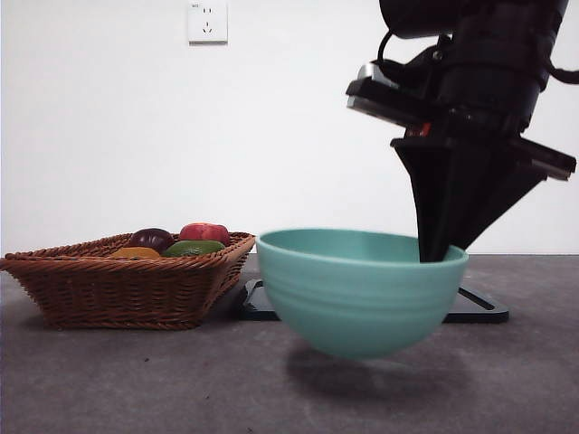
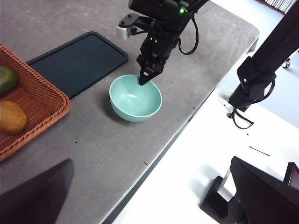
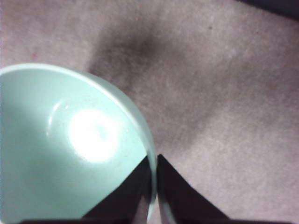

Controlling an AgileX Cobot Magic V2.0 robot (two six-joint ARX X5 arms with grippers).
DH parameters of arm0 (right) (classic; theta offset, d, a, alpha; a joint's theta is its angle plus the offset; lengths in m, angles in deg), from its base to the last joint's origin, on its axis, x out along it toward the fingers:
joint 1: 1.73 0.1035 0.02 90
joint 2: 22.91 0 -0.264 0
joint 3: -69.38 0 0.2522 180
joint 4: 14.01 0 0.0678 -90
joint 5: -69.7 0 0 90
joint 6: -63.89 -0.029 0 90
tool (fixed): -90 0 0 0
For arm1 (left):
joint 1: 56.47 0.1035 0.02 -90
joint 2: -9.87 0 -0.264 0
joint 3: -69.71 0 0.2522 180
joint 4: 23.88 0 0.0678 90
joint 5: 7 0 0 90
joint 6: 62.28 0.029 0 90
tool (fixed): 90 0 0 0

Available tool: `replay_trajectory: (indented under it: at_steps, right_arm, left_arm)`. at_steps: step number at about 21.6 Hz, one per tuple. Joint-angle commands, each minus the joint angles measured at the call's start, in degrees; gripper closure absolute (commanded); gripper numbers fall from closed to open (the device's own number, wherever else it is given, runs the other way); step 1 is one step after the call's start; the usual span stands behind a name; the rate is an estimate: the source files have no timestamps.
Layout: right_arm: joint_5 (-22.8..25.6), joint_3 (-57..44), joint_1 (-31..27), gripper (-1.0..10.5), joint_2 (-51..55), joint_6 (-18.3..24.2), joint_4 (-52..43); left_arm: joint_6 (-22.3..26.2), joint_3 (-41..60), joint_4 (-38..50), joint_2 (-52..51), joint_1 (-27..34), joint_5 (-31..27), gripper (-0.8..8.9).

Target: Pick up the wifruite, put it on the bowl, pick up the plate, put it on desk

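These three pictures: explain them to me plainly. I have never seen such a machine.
It is a two-armed table robot. One picture looks level across the desk; the other two come from cameras on each wrist. The right tool is shut on the rim of the mint-green bowl, which hangs lifted, its shadow beneath. It looks empty. Behind lies a dark tray; beside it a wicker basket of fruit. The left tool waits, both dark jaws showing.

White wall (image 1: 109, 136) carrying a socket (image 1: 207, 21), pale floor (image 2: 187, 186)
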Motion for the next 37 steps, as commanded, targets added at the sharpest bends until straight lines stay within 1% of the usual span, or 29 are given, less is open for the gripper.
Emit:
replay_trajectory:
  at_steps: [1,6,9,12,13,16,17,20,23,24,29,31,37]
  right_arm:
    - [-0.28,-1.01,0.55,9.4,-1.64,-0.24,-1.07]
    - [-0.2,-3.56,0.55,9.4,-1.66,-0.68,-3.43]
    - [-0.24,-3.56,0.61,9.4,-1.66,-1.99,-3.41]
    - [1.53,-3.56,0.87,9.4,-1.66,-1.95,-3.48]
    - [1.7,-3.56,0.94,9.0,-1.66,-1.92,-3.65]
    - [1.7,-3.54,0.9,6.1,-1.53,-1.29,-3.89]
    - [1.7,-3.45,0.79,5.4,-1.31,-0.59,-3.85]
    - [1.66,-3.23,0.77,4.6,1.51,-0.57,-3.63]
    - [1.64,-3.06,0.79,3.6,7.74,-0.39,-1.42]
    - [1.66,-3.06,0.83,3.4,10.19,-0.26,-0.22]
    - [1.38,-2.99,0.87,3.4,26.86,-0.15,8.5]
    - [1.36,-2.99,0.87,3.4,33.73,0.5,11.65]
    - [1.2,-2.99,0.87,3.4,52.17,1.51,16.98]
  left_arm:
    - [1.07,-0.7,0.81,0.15,-0.39,0.33,2.52]
    - [1.05,-0.7,0.68,0.15,-0.39,0.35,2.52]
    - [1.05,-0.7,0.7,0.15,-0.39,0.33,2.52]
    - [1.05,-0.7,0.7,0.15,-0.39,0.35,2.52]
    - [1.05,-0.7,0.7,0.15,-0.39,0.35,2.52]
    - [1.11,-0.7,0.72,0.15,-0.39,0.35,2.52]
    - [1.11,-0.7,0.72,0.15,-0.39,0.35,2.51]
    - [1.09,-0.7,0.68,0.15,-0.39,0.35,2.52]
    - [1.09,-0.7,0.63,0.15,-0.39,0.35,2.52]
    - [1.09,-0.7,0.63,0.15,-0.39,0.35,2.52]
    - [0.83,-0.7,0.66,0.15,-0.39,0.35,2.52]
    - [0.83,-0.7,0.63,0.15,-0.39,0.35,2.51]
    - [0.85,-0.72,0.66,0.15,-0.39,0.35,2.52]
